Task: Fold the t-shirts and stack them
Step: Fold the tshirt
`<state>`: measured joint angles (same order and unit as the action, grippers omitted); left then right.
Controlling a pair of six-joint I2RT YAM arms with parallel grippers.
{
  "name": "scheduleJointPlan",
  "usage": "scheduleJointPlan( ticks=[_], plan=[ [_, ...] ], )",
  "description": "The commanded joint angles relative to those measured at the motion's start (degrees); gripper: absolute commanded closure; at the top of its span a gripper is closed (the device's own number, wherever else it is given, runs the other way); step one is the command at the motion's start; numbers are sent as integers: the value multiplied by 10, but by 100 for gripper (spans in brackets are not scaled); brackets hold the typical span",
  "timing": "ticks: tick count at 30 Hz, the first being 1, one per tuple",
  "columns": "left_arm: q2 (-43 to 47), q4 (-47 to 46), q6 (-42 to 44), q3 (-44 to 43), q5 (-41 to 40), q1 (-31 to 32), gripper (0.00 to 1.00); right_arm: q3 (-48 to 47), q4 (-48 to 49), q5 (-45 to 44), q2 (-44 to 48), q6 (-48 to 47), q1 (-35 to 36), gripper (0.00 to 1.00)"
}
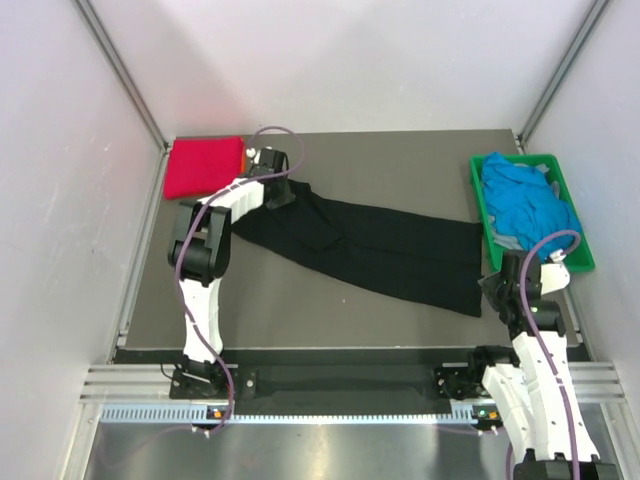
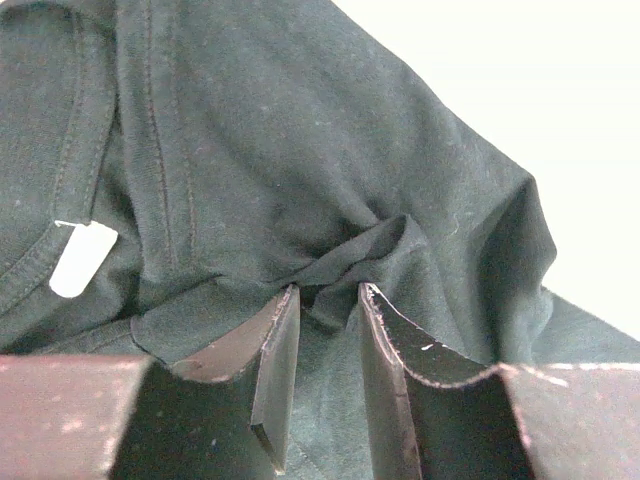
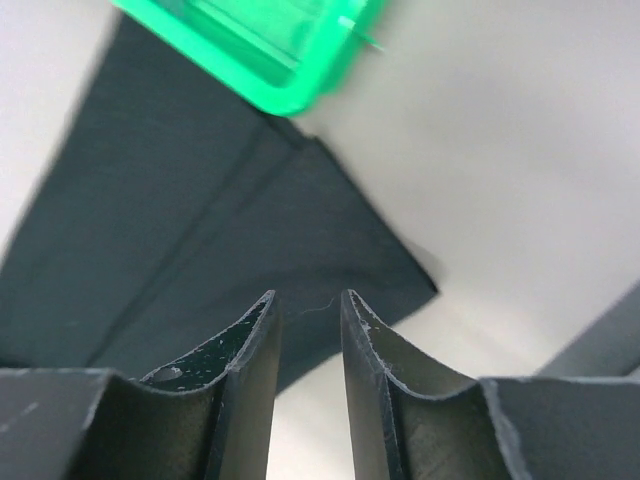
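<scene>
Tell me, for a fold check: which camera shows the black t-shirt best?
Top external: nearly the whole black t-shirt lies diagonally across the table. Left wrist shows only bunched cloth near the collar, at the open left gripper. Right wrist shows only a hem corner near the green crate.

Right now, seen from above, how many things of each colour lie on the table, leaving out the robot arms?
black shirt: 1
red folded shirt: 1
orange cloth under the red shirt: 1
blue cloth heap: 1 (the shirts in it cannot be counted)
green crate: 1
Total: 5
</scene>
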<state>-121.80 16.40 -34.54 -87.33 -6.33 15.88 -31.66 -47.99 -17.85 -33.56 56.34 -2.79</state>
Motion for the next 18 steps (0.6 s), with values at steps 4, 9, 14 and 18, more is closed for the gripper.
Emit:
scheduleJointPlan(
  ticks=[4,9,14,18],
  plan=[
    [-100,15,-1,-75,78,14,65,-39,75,36,-4,-24,-7,68],
    [-163,31,12,-160,69,13,64,-41,125,66,-26,-52,-7,68],
    [-236,65,20,-281,50,13,64,-38,170,80,-61,-70,-7,68],
    [-259,81,30,-329,31,13,64,-31,220,99,-113,-92,-6,68]
  ],
)
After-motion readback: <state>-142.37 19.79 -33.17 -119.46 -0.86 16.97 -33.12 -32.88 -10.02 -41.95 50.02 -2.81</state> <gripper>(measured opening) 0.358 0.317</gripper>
